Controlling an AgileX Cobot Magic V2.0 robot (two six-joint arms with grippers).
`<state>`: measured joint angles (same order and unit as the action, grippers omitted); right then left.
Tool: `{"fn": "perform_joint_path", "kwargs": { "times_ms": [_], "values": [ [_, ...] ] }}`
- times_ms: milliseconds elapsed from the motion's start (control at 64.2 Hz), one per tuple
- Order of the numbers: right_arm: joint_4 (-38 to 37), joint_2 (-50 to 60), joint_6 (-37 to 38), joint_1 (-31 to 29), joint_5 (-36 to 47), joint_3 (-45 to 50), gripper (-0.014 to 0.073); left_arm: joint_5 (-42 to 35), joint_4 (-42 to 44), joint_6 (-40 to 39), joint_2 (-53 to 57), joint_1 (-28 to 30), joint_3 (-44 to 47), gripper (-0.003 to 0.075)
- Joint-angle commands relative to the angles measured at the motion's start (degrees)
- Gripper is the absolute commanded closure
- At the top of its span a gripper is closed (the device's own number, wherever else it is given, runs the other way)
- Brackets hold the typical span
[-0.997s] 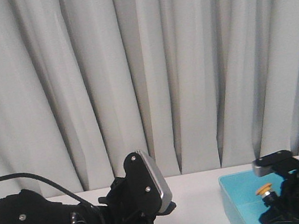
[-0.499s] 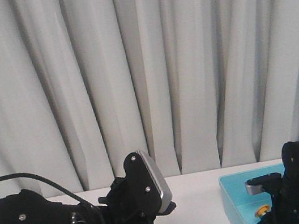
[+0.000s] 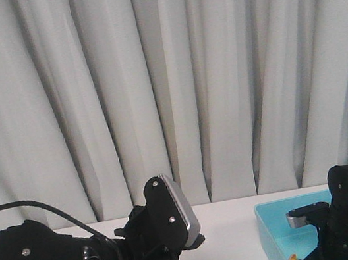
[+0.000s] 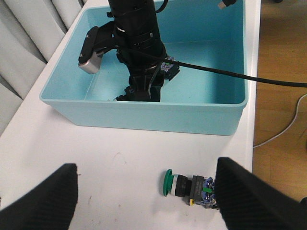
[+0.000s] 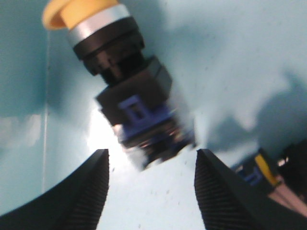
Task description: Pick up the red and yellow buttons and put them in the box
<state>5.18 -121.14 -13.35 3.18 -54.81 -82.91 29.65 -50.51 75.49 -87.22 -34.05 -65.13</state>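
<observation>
The yellow button (image 5: 110, 72), a yellow cap on a black body with a blue base, lies blurred on the floor of the turquoise box (image 5: 230, 57), just ahead of my right gripper (image 5: 152, 154). That gripper is open and holds nothing. A corner of another switch body (image 5: 266, 170) shows beside it; its cap is hidden, and no red cap is in view. In the left wrist view my right arm (image 4: 139, 43) reaches down inside the box (image 4: 144, 115). My left gripper (image 4: 146, 165) is open and empty above the white table.
A green-capped button (image 4: 184, 186) lies on its side on the white table (image 4: 96, 143), close to one of my left fingers (image 4: 249, 191). The table edge and a wooden floor (image 4: 280, 48) are beyond it. Grey curtains (image 3: 166, 84) hang behind the table.
My right gripper has gone down into the box with the yellow button and opened. The button now lies free on the box floor. The left arm has not moved.
</observation>
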Motion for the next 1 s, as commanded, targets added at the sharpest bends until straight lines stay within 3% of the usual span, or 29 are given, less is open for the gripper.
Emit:
{"fn": "perform_joint_path", "kwargs": {
  "times_ms": [0, 280, 421, 592, 810, 982],
  "values": [
    [-0.2, 5.2, -0.5, -0.2, -1.8, -1.8, 0.0182, -2.0, -2.3, -0.6, 2.5, -0.2, -1.8, 0.0143],
    [0.0, 16.4, 0.1, -0.2, -8.2, -1.6, 0.0182, -1.4, -1.8, -0.8, 2.6, -0.2, -1.8, 0.0145],
    [0.0, 24.1, 0.5, -0.2, -7.1, 2.9, 0.0182, -0.3, 2.9, -7.9, 3.9, 1.5, -1.8, 0.0145],
    [0.4, 36.0, 1.3, -0.2, -2.1, 13.5, 0.0182, 3.8, 19.5, -29.5, 7.0, 6.0, -1.8, 0.0145],
    [0.4, 50.4, 1.7, -0.2, -0.1, 21.8, 0.0182, 13.7, 46.9, -67.5, 12.5, 10.5, -1.8, 0.0145],
    [0.4, 60.0, 2.2, -0.2, 4.6, 28.3, 0.0182, 15.1, 64.9, -80.8, 20.6, 10.5, 3.0, 0.0145]
  ]
}}
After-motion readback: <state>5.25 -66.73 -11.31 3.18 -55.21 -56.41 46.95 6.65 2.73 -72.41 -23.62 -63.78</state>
